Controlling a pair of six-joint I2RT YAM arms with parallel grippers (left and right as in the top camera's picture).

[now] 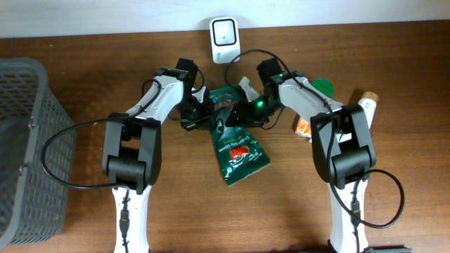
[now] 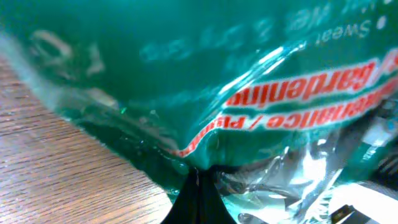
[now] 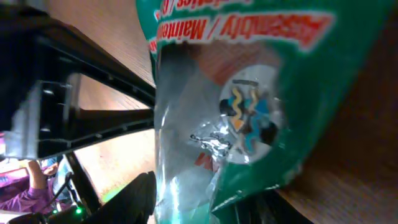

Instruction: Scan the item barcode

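The left pincer is clenched on the packet. In its wrist view the green film gathers into a crease right at the fingertips, with bare table just beside them.

The right pincer faces the left one from the other side of the same top edge. The packet fills the space between its fingers in the wrist view. Whether they press the film or only stand around it, I cannot tell.

From the two pincers the packet runs away toward the arms' bases. Its lower end seems to rest on the table, printed face up. No barcode can be made out on any visible side.

Beyond the pincers, on the far side from the packet's lower end, the scanner stands at the table's back edge, near but apart. Far out past the left pincer sits the basket.

As a judgement, the pick-up is done or nearly so, since at least one pincer has the packet. What is left is the main part:

- raise the packet
- turn the barcode side toward the scanner
- hold it there for a read
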